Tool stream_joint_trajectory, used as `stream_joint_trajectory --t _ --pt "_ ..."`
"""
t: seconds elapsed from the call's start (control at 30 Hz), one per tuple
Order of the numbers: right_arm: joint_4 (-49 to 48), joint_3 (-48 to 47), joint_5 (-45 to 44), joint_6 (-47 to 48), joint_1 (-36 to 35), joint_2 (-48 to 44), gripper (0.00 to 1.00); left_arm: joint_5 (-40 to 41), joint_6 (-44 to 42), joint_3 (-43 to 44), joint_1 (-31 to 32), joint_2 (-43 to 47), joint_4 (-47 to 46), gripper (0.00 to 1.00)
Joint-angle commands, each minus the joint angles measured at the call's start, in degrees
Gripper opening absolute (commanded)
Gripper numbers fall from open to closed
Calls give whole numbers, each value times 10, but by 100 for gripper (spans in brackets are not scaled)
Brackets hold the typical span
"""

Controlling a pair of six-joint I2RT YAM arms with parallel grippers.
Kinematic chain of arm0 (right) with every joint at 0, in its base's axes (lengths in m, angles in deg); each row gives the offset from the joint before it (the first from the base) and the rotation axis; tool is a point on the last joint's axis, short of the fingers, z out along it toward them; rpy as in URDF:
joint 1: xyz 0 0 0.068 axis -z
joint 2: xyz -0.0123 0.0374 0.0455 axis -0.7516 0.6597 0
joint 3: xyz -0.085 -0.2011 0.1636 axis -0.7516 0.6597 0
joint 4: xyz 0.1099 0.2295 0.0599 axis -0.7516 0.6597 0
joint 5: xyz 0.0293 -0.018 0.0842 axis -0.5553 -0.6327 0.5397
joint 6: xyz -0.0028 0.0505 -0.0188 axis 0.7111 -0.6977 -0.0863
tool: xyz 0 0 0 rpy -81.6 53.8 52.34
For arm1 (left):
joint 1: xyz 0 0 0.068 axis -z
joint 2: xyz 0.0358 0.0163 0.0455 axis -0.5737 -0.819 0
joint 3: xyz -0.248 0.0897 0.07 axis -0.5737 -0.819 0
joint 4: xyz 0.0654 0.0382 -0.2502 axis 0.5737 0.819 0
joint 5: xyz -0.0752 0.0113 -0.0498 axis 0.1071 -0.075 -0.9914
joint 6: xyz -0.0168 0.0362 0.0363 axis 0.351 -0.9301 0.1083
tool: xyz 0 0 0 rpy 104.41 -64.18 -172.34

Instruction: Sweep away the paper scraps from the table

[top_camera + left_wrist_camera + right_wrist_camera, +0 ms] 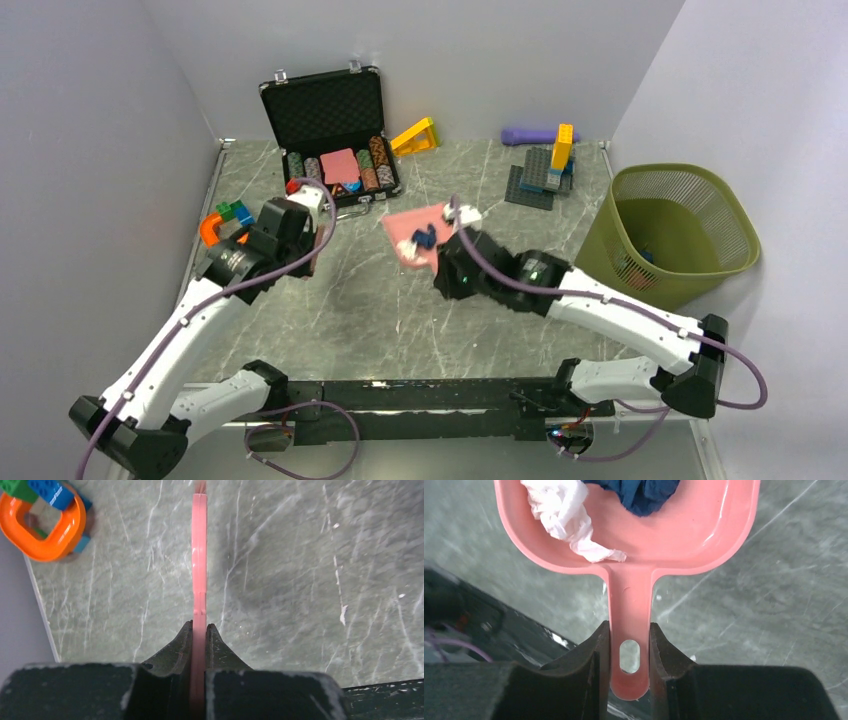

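Top view: right gripper (443, 247) is clamped on the handle of a pink dustpan (403, 224). The pan sits straight ahead of the gripper, and paper scraps (420, 241), one navy and one white, lie in it. A green mesh wastebasket (640, 176) stands well off to this gripper's right, so the right arm is the nearer one. A few coloured bits show inside the basket, too small to name. A white blob just past the gripper may be another scrap; cannot tell. Left gripper (312, 200) is near the poker chip case (325, 110), its tips hard to make out here. No loose scraps are obvious on the worktop (380, 310).

Left wrist: left gripper (200, 630) is pressed tight on a thin pink flat tool (199, 555) seen edge-on. Its long axis runs straight ahead and its far end is cut off, so the type is unclear. An orange ring (45, 532) with bricks lies ahead-left.

Right wrist: right gripper (629, 640) pinches the dustpan handle (629, 605), whose axis runs straight out. A white scrap (561, 510) lies ahead-left in the pan and a navy scrap (644, 492) straight ahead, cropped. The pan's front lip is out of frame.

Judgement: next comes carrying the pan rightward to the basket while keeping it level.
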Motion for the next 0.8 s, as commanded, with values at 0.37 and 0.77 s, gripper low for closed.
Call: stream_joint_trajectory --t 0.37,0.77 --pt "164 -315 121 -42 358 -2 0 -35 53 -195 0 136 -148 0" --pt "226 -400 117 -81 556 -31 0 -59 43 -193 0 113 -143 0"
